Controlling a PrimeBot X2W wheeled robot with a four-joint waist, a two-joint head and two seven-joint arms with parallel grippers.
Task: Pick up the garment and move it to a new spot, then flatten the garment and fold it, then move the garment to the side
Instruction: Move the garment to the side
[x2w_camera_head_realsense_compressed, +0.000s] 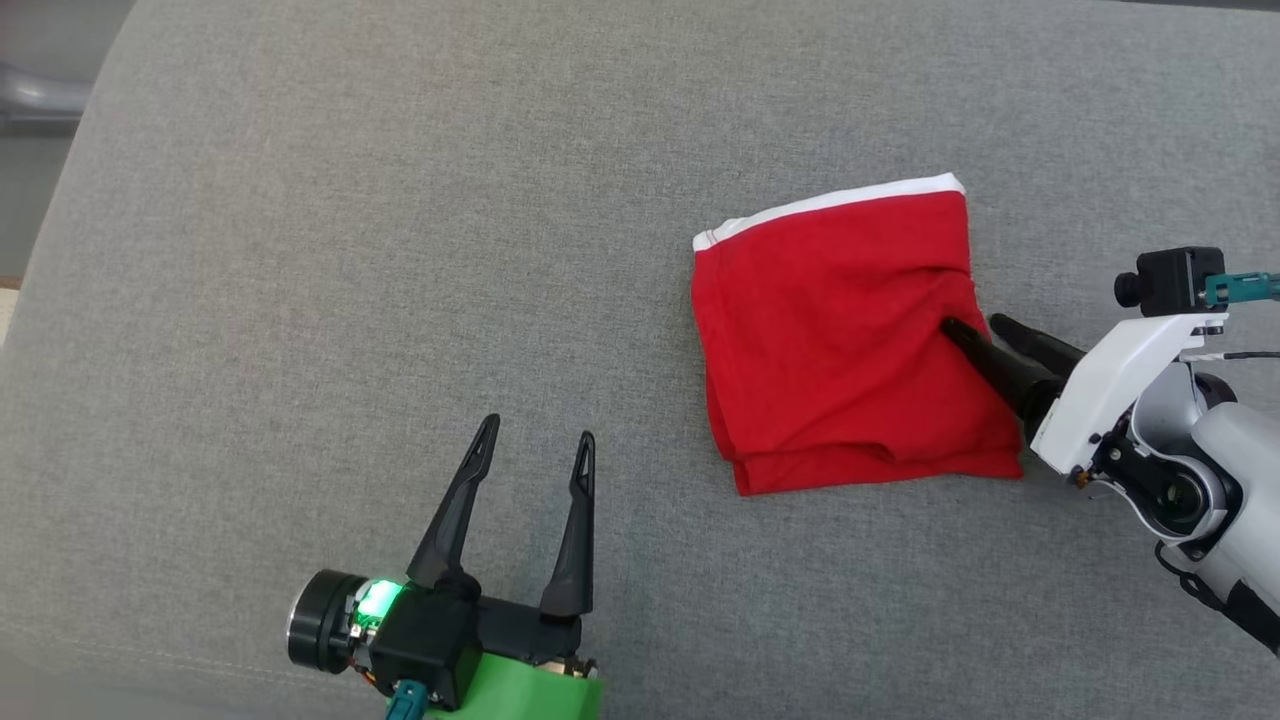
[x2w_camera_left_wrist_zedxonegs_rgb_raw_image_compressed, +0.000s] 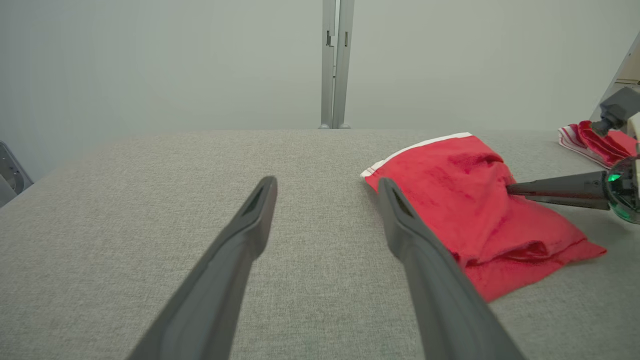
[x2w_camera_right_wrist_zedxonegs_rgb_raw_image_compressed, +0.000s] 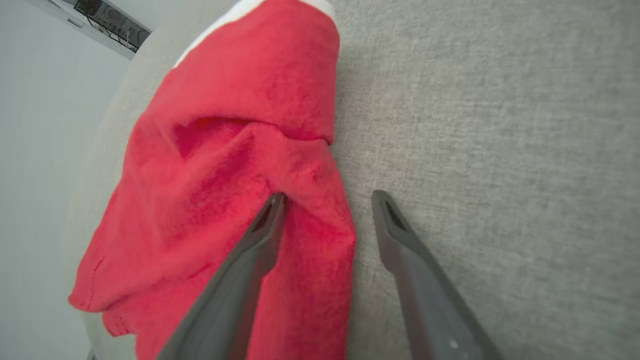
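A red garment (x2w_camera_head_realsense_compressed: 840, 340) with a white waistband lies folded on the grey fabric surface (x2w_camera_head_realsense_compressed: 400, 250), right of centre. My right gripper (x2w_camera_head_realsense_compressed: 975, 330) is open at its right edge: one finger presses on top of the cloth, the other lies on the surface beside it. In the right wrist view the garment (x2w_camera_right_wrist_zedxonegs_rgb_raw_image_compressed: 225, 175) bunches up against the left finger (x2w_camera_right_wrist_zedxonegs_rgb_raw_image_compressed: 250, 255). My left gripper (x2w_camera_head_realsense_compressed: 535, 445) is open over bare surface at the lower left, apart from the cloth. The left wrist view has the garment (x2w_camera_left_wrist_zedxonegs_rgb_raw_image_compressed: 465, 200) to the right of its fingers (x2w_camera_left_wrist_zedxonegs_rgb_raw_image_compressed: 235, 260).
A second red and white cloth (x2w_camera_left_wrist_zedxonegs_rgb_raw_image_compressed: 595, 142) lies at the far right of the surface in the left wrist view. A grey upright post (x2w_camera_left_wrist_zedxonegs_rgb_raw_image_compressed: 336, 65) stands behind the far edge. The surface's left edge (x2w_camera_head_realsense_compressed: 60, 200) drops to the floor.
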